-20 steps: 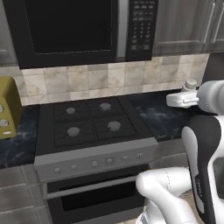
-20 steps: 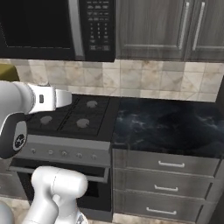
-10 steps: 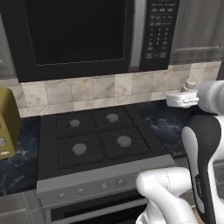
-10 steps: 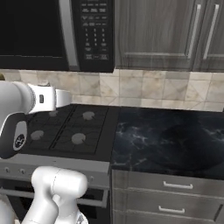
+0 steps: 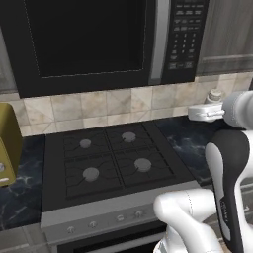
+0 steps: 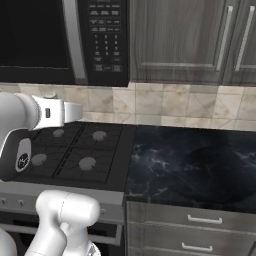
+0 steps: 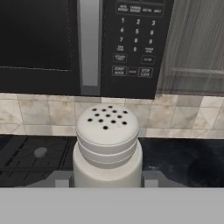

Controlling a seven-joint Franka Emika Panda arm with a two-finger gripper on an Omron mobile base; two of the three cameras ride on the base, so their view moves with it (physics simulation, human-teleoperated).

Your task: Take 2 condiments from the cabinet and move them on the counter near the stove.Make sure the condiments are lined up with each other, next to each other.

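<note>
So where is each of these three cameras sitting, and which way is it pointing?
Left base view: behind the arm's left, facing the stove and microwave; arm at right.
Right base view: behind the arm's right, facing the counter and cabinets; arm at left.
Hand view: on the hand, looking past the shaker between its fingers toward the microwave.
All three share stove and microwave.

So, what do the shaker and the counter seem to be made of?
The shaker looks like matte pale ceramic or plastic: smooth ridged cap with small dark holes and no shine; which of the two is open. The counter looks like polished black stone, with thin white veins and a soft gloss.
</note>
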